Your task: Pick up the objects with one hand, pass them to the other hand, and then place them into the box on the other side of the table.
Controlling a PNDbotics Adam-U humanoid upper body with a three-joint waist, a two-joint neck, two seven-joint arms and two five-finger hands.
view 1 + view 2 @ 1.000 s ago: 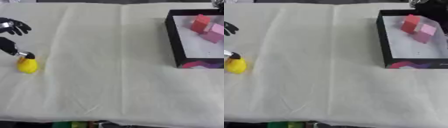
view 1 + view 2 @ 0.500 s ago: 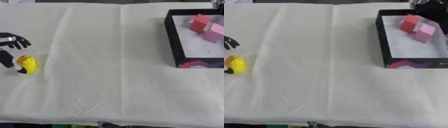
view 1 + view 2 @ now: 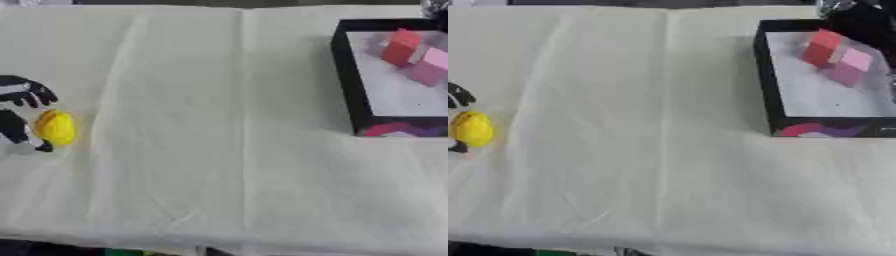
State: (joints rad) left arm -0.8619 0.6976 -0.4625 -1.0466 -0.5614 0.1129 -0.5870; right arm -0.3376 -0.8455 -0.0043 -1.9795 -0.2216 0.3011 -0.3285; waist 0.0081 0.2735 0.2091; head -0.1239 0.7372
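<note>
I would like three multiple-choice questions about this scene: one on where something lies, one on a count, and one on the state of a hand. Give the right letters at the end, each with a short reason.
1. Where does the yellow object lie?
A. inside the box
B. on the cloth at the left edge, beside the left hand
C. in the middle of the table

2. How many blocks are in the box?
A. none
B. two
C. five

3. What is the left hand doing?
A. its fingers are open above and below the yellow object
B. it rests flat in the box
C. it holds a pink block

Answers:
1 B: the yellow object lies on the white cloth far from the box.
2 B: a red block and a pink block lie inside.
3 A: the left hand has dark fingers above and below the object.
</note>
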